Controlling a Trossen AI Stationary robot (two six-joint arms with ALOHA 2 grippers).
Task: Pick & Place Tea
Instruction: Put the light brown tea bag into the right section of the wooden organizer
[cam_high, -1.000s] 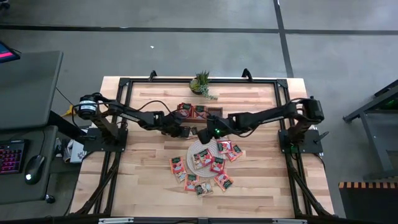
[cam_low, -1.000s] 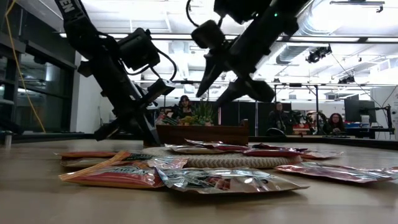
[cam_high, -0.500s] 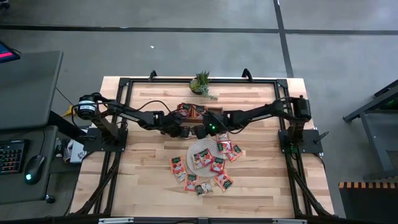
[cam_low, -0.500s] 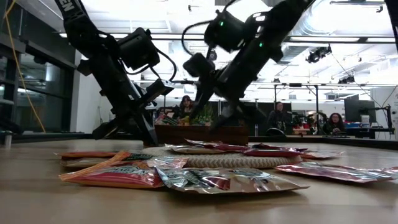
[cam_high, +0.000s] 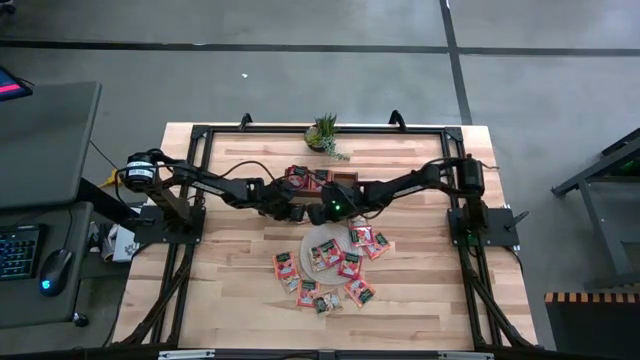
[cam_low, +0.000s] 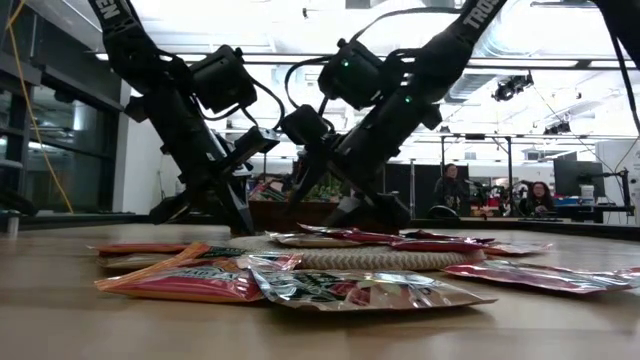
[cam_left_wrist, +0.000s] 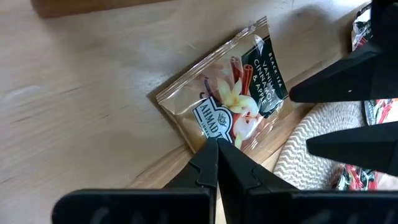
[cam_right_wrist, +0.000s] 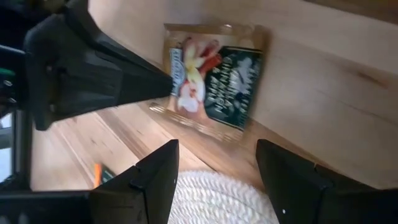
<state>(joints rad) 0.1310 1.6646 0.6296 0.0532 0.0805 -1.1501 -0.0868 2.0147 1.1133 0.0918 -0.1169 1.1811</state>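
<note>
A: Near the counter's (cam_high: 240, 250) centre, just toward twelve o'clock from the round woven mat (cam_high: 322, 240), one pale tea sachet (cam_left_wrist: 233, 99) lies flat on the wood. The rest of the tea (cam_high: 330, 268) is scattered over the mat, from about one to eight o'clock around it, and in the wooden box beyond it.

B: And the tools?

A: The left tool (cam_left_wrist: 216, 149) is clenched with the sachet's near edge between its fingers. The right tool (cam_right_wrist: 217, 180) comes in from three o'clock, fingers spread wide over the mat's edge, gripping nothing, with the sachet lying just ahead of the gap.

B: How would that sachet handle?

A: My guess is very light, thin and crinkly. The foil looks glossy, so probably slick, and it would slide on the wood sooner than lift. The tea inside could bruise, but the wrapper looks forgiving.

B: Where to take hold?

A: By a free edge or corner, I'd say, one finger working under it, since it lies flush. The clenched left tips can keep their hold so the sachet doesn't skate away. A pinch across the flat middle would likely just press it down.
</note>
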